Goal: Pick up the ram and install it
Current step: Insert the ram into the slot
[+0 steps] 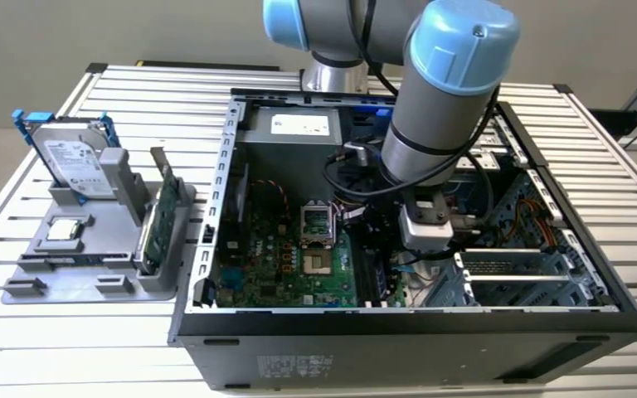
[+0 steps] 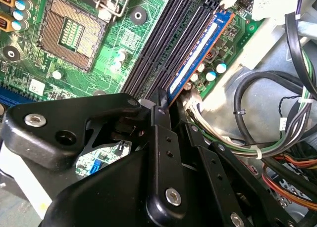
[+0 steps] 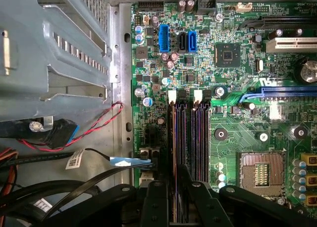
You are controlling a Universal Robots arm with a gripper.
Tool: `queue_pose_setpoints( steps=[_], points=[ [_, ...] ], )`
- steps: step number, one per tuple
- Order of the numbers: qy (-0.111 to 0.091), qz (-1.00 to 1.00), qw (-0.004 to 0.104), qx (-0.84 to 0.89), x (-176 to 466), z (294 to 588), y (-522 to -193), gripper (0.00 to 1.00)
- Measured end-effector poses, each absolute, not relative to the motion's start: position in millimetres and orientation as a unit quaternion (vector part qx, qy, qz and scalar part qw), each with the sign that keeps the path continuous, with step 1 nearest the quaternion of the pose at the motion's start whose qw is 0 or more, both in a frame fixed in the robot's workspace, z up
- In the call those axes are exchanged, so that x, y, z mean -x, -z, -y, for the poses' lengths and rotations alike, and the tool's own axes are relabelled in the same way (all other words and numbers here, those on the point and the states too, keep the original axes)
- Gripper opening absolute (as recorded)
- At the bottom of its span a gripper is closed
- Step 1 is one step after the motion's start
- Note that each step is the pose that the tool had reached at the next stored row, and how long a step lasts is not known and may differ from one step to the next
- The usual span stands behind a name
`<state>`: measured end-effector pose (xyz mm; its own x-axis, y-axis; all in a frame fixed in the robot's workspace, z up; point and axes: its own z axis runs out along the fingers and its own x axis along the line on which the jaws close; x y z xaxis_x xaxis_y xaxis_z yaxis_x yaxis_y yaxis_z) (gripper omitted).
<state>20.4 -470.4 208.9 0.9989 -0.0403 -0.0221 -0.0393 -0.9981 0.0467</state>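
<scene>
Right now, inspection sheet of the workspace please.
Surface: slatted metal table, open computer case on it.
Job's things: ram standing in the outermost memory slot on the motherboard, at the gripper's tip.
Clutter: grey holder with hard drive and green card.
Gripper: gripper down inside the case, open at the ram's end.
Cables: black bundle beside the slots.
Surroundings: plain wall behind, another metal frame at the right.

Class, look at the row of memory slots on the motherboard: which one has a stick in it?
The outermost slot, nearest the cable bundle. It alone holds the ram, standing on edge in the second wrist view, with the gripper at its end.
</scene>
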Motion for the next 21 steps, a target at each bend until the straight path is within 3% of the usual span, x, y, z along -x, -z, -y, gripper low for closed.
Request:
queue_pose_setpoints(
  steps=[20, 21],
  points=[
    [0.011, 0.020, 0.023, -0.999, -20, 471, -239, 1.00],
    [0.011, 0.020, 0.023, -0.999, -20, 471, -239, 0.00]
  ],
)
